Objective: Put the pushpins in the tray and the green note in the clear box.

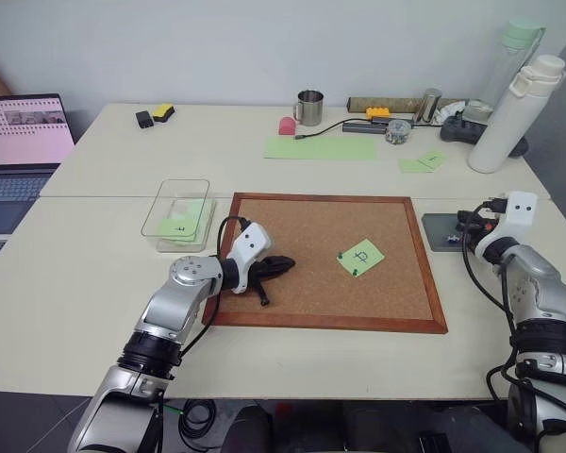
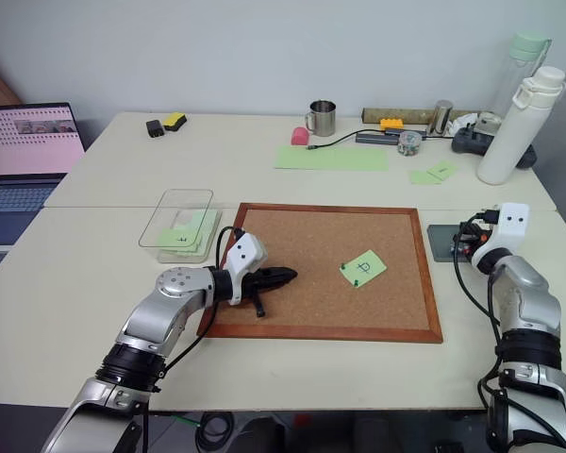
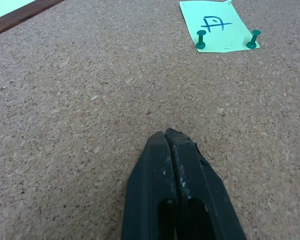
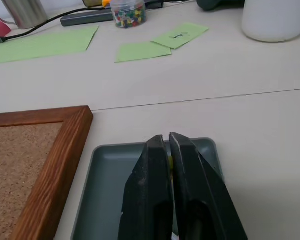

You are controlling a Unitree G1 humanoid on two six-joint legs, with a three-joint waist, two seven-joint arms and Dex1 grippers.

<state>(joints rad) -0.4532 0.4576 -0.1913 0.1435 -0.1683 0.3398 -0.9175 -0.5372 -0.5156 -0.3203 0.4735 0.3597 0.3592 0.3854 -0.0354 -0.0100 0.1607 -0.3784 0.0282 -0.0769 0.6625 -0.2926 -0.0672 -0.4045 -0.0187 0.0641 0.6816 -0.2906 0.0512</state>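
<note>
The note (image 3: 219,26) lies toward the right edge of the corkboard (image 1: 302,236), two green pins (image 3: 201,40) along one edge. It is thin, limp paper; probably best pinched by a free edge. Right gripper (image 4: 168,141) over the tray (image 4: 107,172), fingers barely parted on something yellow, likely a pin. Left gripper (image 3: 166,135) closed, empty, above cork.

Board (image 1: 302,255): rough, matt cork in a smooth reddish wood frame (image 1: 325,322). Green note (image 1: 360,257): matt paper. Pushpins (image 3: 201,40): glossy green plastic. Tray (image 4: 105,185): smooth grey plastic. Clear box (image 1: 177,213): glossy plastic. Table (image 1: 75,293): smooth matt cream. Mug (image 1: 309,108): shiny metal.
</note>
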